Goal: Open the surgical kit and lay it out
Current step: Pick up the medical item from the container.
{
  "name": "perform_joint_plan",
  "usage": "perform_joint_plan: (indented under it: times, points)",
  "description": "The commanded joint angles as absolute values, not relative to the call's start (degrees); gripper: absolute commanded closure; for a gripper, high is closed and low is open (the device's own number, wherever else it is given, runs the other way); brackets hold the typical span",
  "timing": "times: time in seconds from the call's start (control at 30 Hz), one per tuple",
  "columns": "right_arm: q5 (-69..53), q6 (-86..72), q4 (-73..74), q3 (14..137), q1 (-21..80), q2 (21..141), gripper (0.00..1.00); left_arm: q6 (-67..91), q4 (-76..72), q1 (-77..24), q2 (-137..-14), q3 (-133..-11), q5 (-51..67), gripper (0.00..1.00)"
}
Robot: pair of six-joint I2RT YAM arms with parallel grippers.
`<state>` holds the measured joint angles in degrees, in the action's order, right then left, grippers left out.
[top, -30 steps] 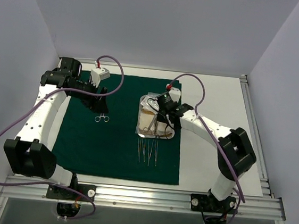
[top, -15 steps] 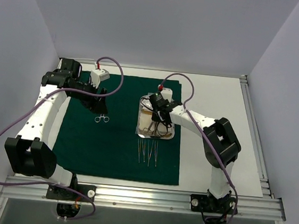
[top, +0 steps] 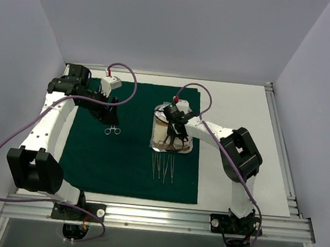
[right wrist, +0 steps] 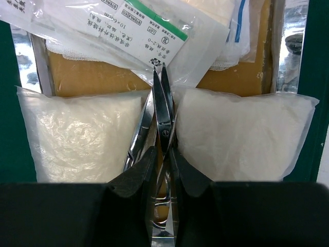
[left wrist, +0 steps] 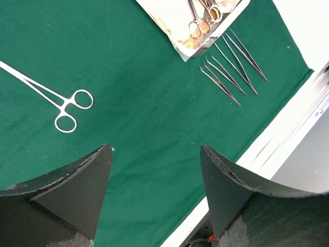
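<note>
— What's going on, seen from above?

— The green cloth [top: 126, 155] is lying spread flat on the white table [top: 243, 108]. The steel tray [top: 154, 143] is sitting on the cloth's right part, and a row of tweezers [top: 163, 167] is lying just on the near side of it. One clamp [top: 113, 131] is lying by itself on the left part of the cloth. The left gripper [top: 111, 118] is hovering just beyond that clamp, apart from it. The right gripper [top: 177, 132] is reaching down into the tray.

— And the left wrist camera?

— The left gripper [left wrist: 155, 149] is hanging above the cloth [left wrist: 144, 103] with its jaws standing wide apart and nothing between them. The clamp [left wrist: 56, 100] is lying off to the left ahead of it. The tweezers [left wrist: 231, 62] are fanning out beside a corner of the tray [left wrist: 180, 43].

— What is the right one doing?

— The right gripper [right wrist: 163, 154] is reaching around a slim steel instrument [right wrist: 163, 103] with its fingers part open. Whether it is scissors or a clamp I cannot tell, since the handles are hidden. Its pointed tip is resting against a labelled packet [right wrist: 128, 31] at the far end. Two gauze packets [right wrist: 77, 134] are lying in the tray [right wrist: 288, 46], one on either side of the instrument.
</note>
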<state>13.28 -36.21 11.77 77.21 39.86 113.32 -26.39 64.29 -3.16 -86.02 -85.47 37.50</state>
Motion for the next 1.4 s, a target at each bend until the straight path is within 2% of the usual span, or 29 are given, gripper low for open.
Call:
perform_joint_plan:
  times: [0.0, 0.37, 0.73, 1.37]
  points:
    - [13.71, -37.26, 12.4, 75.68, 40.43, 113.38, 0.88, -27.78, 64.42, -2.72, -85.43, -88.59, 38.85, 0.21]
    - [10.29, -38.23, 11.08, 73.92, 41.4, 111.98, 0.83, -28.04, 64.95, -2.64, -86.57, -89.74, 41.22, 0.21]
    - [15.47, -38.75, 15.12, 76.99, 44.03, 109.16, 0.76, -29.62, 66.01, -2.72, -86.05, -88.95, 41.75, 0.21]
    - [16.17, -40.61, 15.91, 76.72, 44.91, 109.6, 0.76, -30.59, 67.85, -2.64, -86.75, -90.17, 44.03, 0.21]
